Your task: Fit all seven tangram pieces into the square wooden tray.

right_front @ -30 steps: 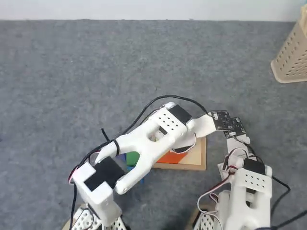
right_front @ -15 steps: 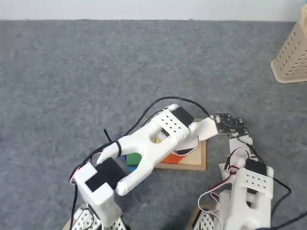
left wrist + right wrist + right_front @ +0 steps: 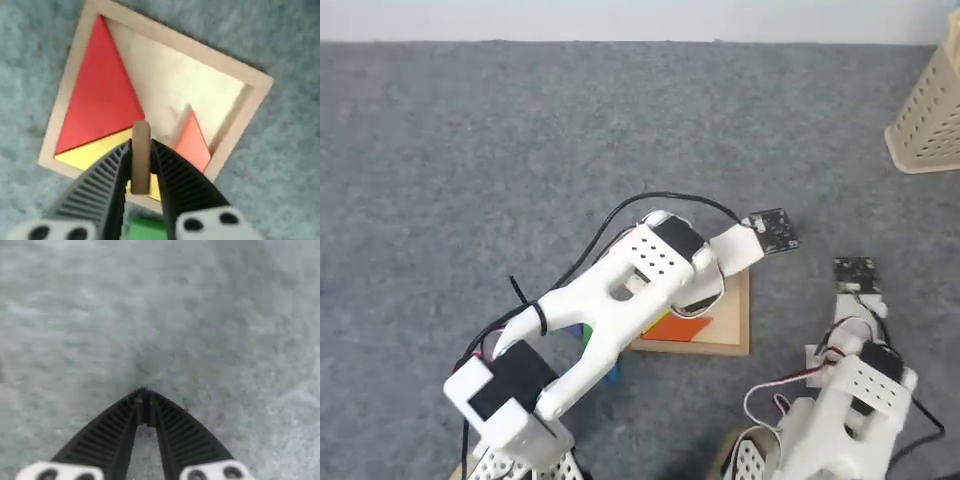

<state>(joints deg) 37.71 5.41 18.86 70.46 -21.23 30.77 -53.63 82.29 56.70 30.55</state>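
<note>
Over the last second the right arm [image 3: 855,395] has drawn back to the right and now stands well apart from the tray [image 3: 740,340]. The left arm [image 3: 620,295] has swung a little and still lies across the tray.

From the high view, the tray rests on the grey carpet [image 3: 470,150] with the left arm covering most of it. An orange parallelogram [image 3: 675,327] shows inside, just beside the arm.

From the left wrist view, the left gripper [image 3: 140,150] pinches a thin tan piece [image 3: 141,131] held on edge between its ribbed fingers. It hangs over the part of the tray where a yellow piece [image 3: 97,152] lies. A red triangle [image 3: 100,102] lies along one wall, touching the yellow piece. The orange parallelogram sits against the opposite wall, with bare wood between the two. A green piece [image 3: 145,227] lies outside the tray, just past its rim.

From the right wrist view, the right gripper [image 3: 143,400] has its fingers pressed together on nothing, above bare carpet.
</note>
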